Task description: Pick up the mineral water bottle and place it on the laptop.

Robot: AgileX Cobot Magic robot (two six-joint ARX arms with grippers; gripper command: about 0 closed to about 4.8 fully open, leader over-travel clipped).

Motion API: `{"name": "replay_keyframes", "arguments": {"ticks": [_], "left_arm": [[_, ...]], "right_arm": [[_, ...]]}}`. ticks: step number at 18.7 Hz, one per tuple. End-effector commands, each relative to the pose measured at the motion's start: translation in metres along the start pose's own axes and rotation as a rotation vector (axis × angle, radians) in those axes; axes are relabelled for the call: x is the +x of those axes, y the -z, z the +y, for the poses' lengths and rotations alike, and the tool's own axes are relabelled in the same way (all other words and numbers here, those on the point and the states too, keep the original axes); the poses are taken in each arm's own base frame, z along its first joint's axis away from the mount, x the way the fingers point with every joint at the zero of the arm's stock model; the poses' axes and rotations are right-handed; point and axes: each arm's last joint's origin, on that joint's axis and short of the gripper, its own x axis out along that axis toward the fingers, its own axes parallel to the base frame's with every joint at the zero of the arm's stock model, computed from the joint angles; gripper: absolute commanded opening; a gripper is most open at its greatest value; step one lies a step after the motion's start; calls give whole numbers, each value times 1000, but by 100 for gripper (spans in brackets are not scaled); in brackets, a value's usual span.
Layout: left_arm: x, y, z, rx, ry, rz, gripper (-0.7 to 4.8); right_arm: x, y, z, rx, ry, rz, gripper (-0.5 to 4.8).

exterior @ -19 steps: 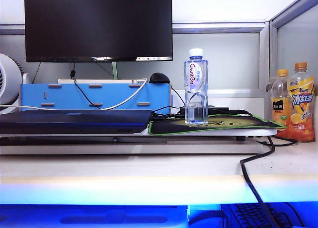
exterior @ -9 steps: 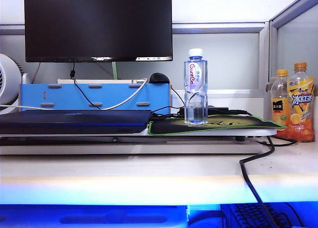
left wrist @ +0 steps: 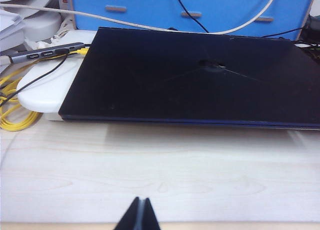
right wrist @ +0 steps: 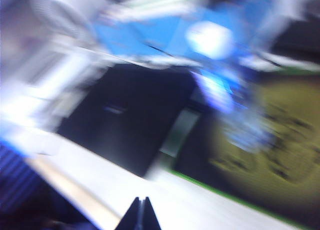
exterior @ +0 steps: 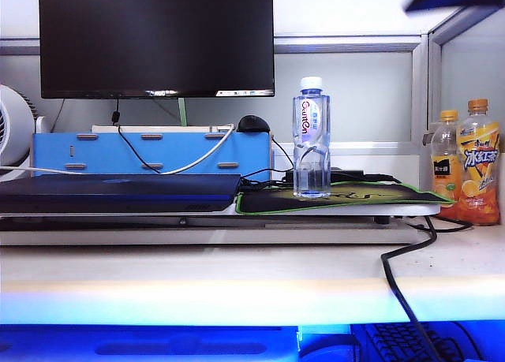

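From my exterior view the mineral water bottle stands upright on the green-edged mouse pad, at about 3 o'clock from the laptop, long axis vertical and white cap at 12 o'clock; I judge it light, stiff enough but slick and easy to tip, best taken at the pinched waist. My left gripper hangs pinched together above bare desk near the laptop's front edge, and my right gripper, also closed with nothing in it, shows in a heavily blurred view with the bottle only a smear

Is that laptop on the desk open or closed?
Closed. The laptop lies as one flat dark slab with its lid down in the left wrist view; no screen or keys show.
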Motion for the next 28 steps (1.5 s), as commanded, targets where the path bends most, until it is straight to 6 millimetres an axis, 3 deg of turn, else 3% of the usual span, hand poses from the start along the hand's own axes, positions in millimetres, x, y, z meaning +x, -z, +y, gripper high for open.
{"name": "replay_keyframes", "arguments": {"ticks": [1,10,16,19,24,28], "left_arm": [[0,-1,0,1,3,-6,-2],[0,-1,0,1,2,-6,-2],[0,-1,0,1,3,-6,-2],[0,-1,0,1,3,-6,-2],[0,-1,0,1,3,-6,-2],[0,-1,0,1,3,-6,-2]], "right_arm": [[-1,-7,4,20,-55,-35,-5],[38,-4,-26,114,-67,59,-5],[71,-15,-13,-15,-205,-19,-5],[76,-17,-3,-27,-251,-46,-5],[76,-17,-3,-51,-240,-65,-5],[77,-9,-9,-190,-140,-21,2]]}}
